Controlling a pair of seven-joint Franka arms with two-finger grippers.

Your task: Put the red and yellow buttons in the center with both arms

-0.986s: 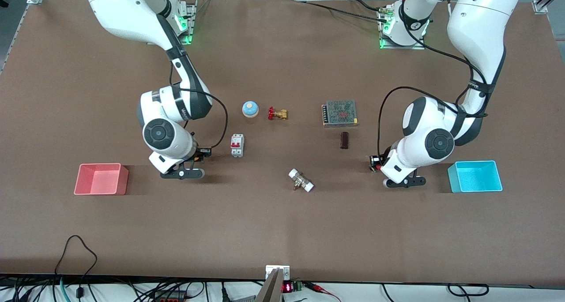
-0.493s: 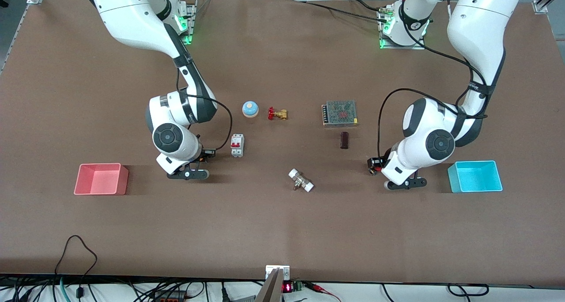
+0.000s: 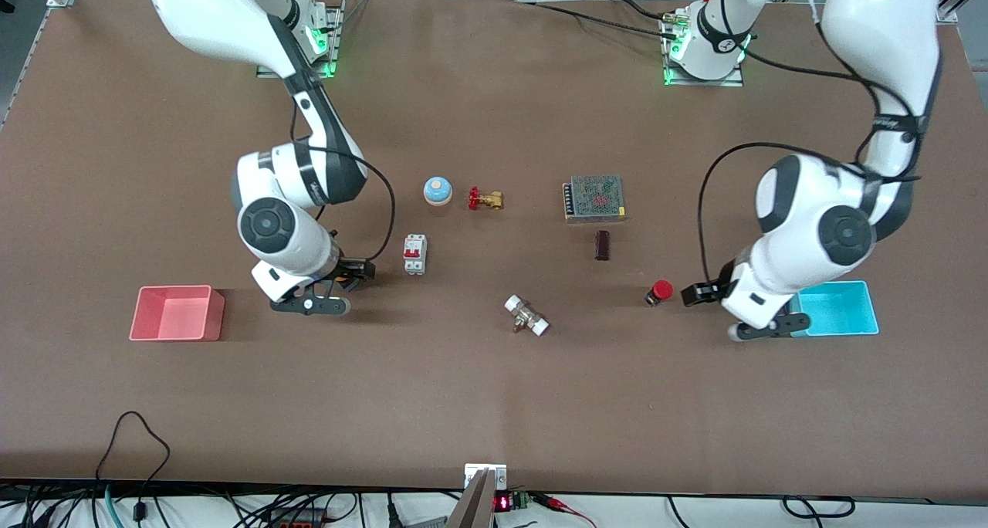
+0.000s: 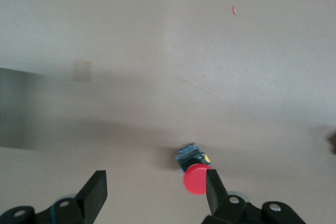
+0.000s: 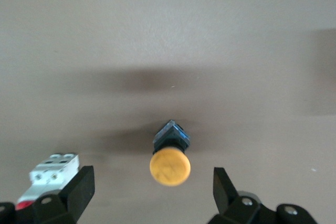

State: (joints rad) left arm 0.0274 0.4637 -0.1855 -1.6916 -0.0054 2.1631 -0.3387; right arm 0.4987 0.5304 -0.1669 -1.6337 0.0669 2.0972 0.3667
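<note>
Red button (image 3: pixel 661 290) on table just beside open left gripper (image 3: pixel 692 293)

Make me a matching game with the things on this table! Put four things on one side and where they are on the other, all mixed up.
Things:
1. red button
2. yellow button
3. blue bell
4. cyan tray

Places:
A. on the table between the open fingers of the right gripper
B. beside the brass valve
C. partly under the left arm, at its end of the table
D. on the table beside the left gripper, whose fingers are open

Pairs: 1-D, 2-A, 3-B, 4-C
</note>
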